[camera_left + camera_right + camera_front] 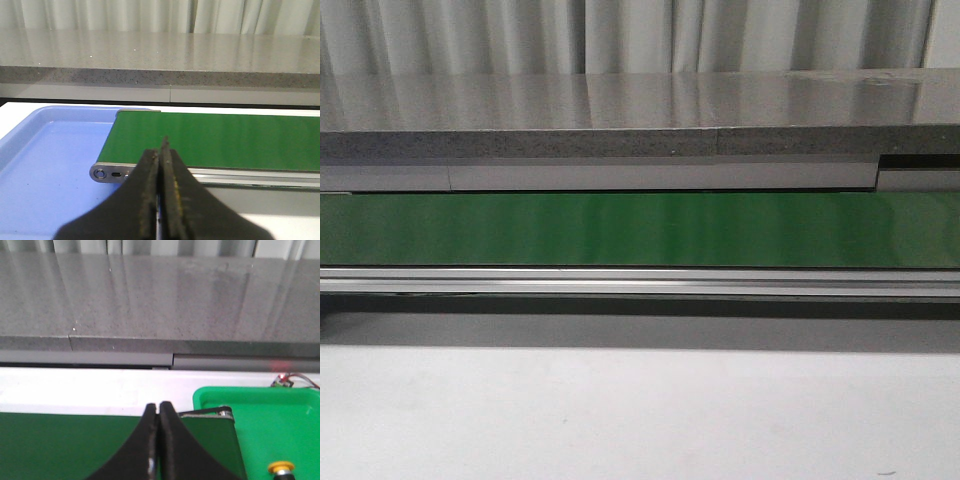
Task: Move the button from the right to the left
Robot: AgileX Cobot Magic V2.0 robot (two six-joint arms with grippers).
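The button [280, 468] shows only as a round yellow cap at the edge of the right wrist view, standing in a green tray [265, 425]; its body is cut off. My right gripper [158, 407] is shut and empty above the dark green conveyor belt [65, 445], to the left of the tray and apart from the button. My left gripper [161, 145] is shut and empty, over the near rail at the belt's left end [107, 173]. Neither gripper nor the button shows in the front view.
A light blue tray [45, 165] lies under the belt's left end. The green belt [640, 228] runs across the front view with a metal rail [640, 280] in front. A grey stone counter [640, 110] stands behind, white tabletop [640, 420] in front.
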